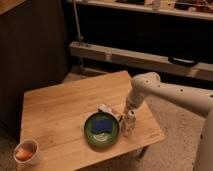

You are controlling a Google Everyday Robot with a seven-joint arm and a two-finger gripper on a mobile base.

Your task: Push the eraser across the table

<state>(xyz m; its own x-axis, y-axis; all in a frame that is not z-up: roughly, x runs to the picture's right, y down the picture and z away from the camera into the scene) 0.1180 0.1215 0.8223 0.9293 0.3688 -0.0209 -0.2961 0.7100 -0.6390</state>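
Note:
The eraser (108, 110), a small flat whitish-and-red block, lies on the light wooden table (62, 105) just behind the right rim of a green plate (89, 134). My gripper (123, 113) hangs from the white arm (142, 87) that reaches in from the right. It is low over the table, right beside the eraser's right end and just above a small white bottle (128, 124). I cannot tell whether it touches the eraser.
A blue rectangular pad (103, 125) lies in the green plate. A white cup (26, 151) holding something orange stands at the table's front left corner. A dark wall and a shelf unit (150, 55) stand behind the table.

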